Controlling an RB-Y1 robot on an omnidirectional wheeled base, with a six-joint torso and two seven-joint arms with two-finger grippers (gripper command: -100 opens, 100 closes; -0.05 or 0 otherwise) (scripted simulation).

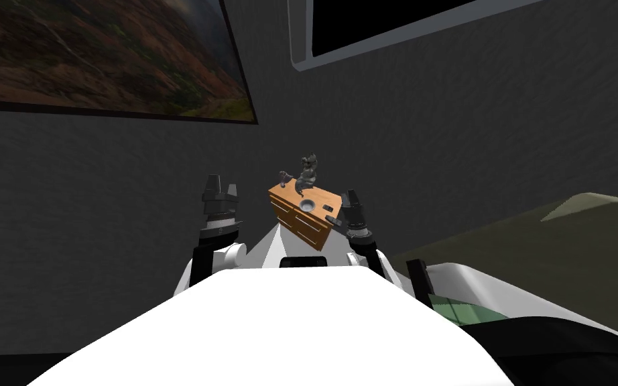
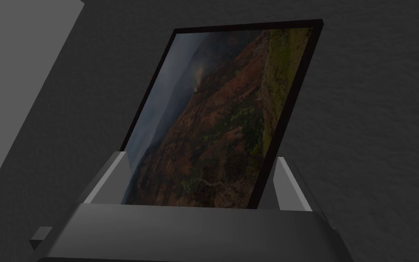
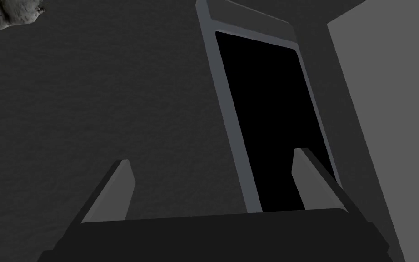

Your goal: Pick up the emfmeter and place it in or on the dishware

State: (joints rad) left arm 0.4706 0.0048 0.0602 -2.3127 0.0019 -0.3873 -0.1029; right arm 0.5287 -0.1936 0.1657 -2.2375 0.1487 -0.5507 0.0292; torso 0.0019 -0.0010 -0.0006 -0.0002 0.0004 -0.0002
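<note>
A small orange wooden dresser (image 1: 299, 213) stands against the dark wall ahead. On its top sits a small grey bowl (image 1: 307, 204). Right of the bowl, by the top's edge, lies a dark elongated object (image 1: 332, 220) that I take for the emfmeter. My right gripper (image 1: 350, 198) is raised just right of that object, fingers pointing up; in the right wrist view the right gripper (image 3: 211, 182) is open and holds nothing. My left gripper (image 1: 221, 185) is raised left of the dresser; in the left wrist view the left gripper (image 2: 199, 179) is open too.
A grey figurine (image 1: 309, 170) and a small purplish item (image 1: 283, 175) stand at the back of the dresser top. The figurine (image 3: 4, 11) also edges into the right wrist view. An olive-green bed (image 1: 569, 241) fills the right side.
</note>
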